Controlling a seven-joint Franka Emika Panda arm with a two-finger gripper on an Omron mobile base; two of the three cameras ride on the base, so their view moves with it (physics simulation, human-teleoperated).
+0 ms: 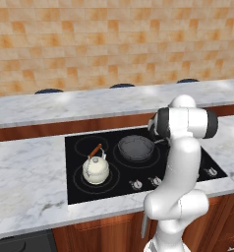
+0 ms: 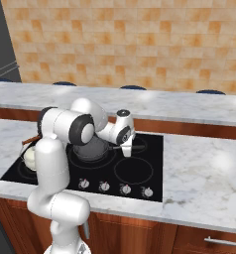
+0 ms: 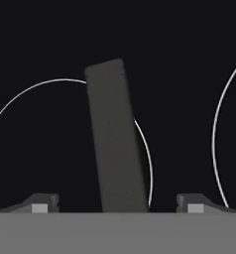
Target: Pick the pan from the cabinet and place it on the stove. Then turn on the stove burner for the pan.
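Left base view: pan (image 1: 136, 147) sits on stove (image 1: 79, 189), on burner ring just right of white kettle (image 1: 96, 169). Placement looks done. Hand view: pincer (image 3: 118, 204) wide open, straddling pan handle, gripping nothing. Left: turn burner knob (image 1: 135, 184).

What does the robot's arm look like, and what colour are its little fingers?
The arm is smooth, glossy white, built from thick rounded tube segments with dark, almost black bands at the joints. Its base bulges out like a fat white elbow. The gripper has two small dark grey finger tips, each with a lighter grey square pad. No cables or markings show.
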